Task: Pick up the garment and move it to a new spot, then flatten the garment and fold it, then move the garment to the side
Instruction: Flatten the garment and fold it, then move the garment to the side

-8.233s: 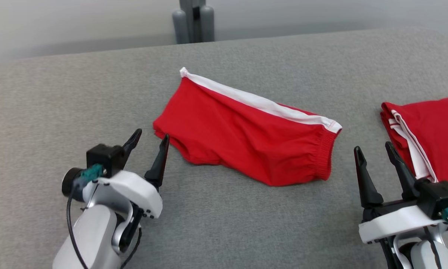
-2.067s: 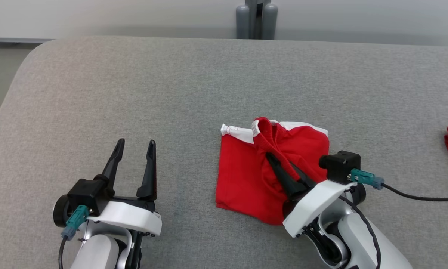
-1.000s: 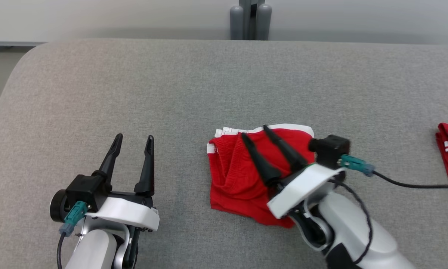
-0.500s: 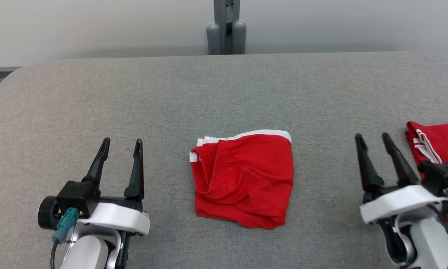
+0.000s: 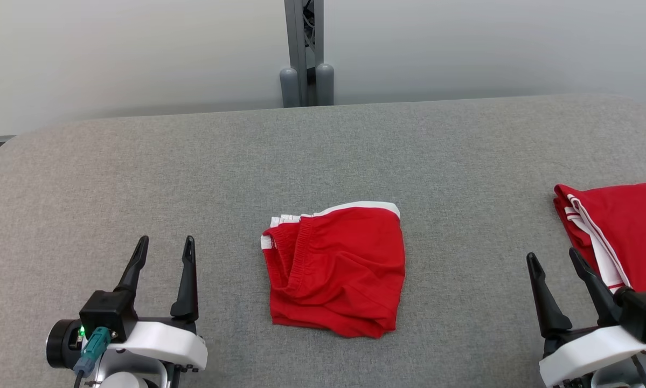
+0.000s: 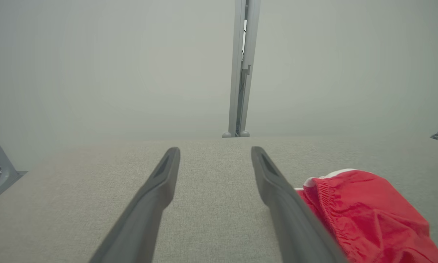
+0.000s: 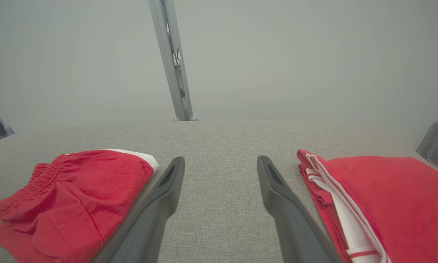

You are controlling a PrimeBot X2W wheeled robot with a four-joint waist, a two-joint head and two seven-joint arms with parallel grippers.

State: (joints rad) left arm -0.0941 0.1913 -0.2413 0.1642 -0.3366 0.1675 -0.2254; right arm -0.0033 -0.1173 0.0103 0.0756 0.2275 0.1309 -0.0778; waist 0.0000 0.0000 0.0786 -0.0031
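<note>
- Head view: your grey fabric-covered table (image 5: 193, 161) spans the frame. The red garment (image 5: 336, 272) lies on it, folded into a rough square just below centre, toward 6 o'clock.
- A white band (image 5: 355, 207) edges the garment on its 12 o'clock side. Its gathered waistband (image 5: 296, 253) is bunched on its 9 o'clock side.
- Your left gripper (image 5: 166, 241) sits at 8 o'clock from the garment, fingers spread wide and holding nothing, well apart from the cloth.
- Your right gripper (image 5: 553, 255) sits at 4 o'clock in the frame, fingers likewise wide and empty. Bare table lies between it and the garment.
- A second, striped garment (image 5: 624, 231), red with white stripes, lies folded at 3 o'clock. It is just beside the right gripper's outer finger; you cannot tell whether they touch.
- A grey upright post (image 5: 303, 54) stands behind the table at 12 o'clock, against a pale wall (image 5: 112, 54).
- Left wrist view: the garment (image 6: 365, 212) lies at 4 o'clock, partly behind one finger, with bare table in the gap of the left gripper (image 6: 215, 149).
- Right wrist view: the garment (image 7: 76, 197) is at 8 o'clock and the striped garment (image 7: 394, 197) at 4 o'clock. Bare table shows in the gap of the right gripper (image 7: 221, 159).
</note>
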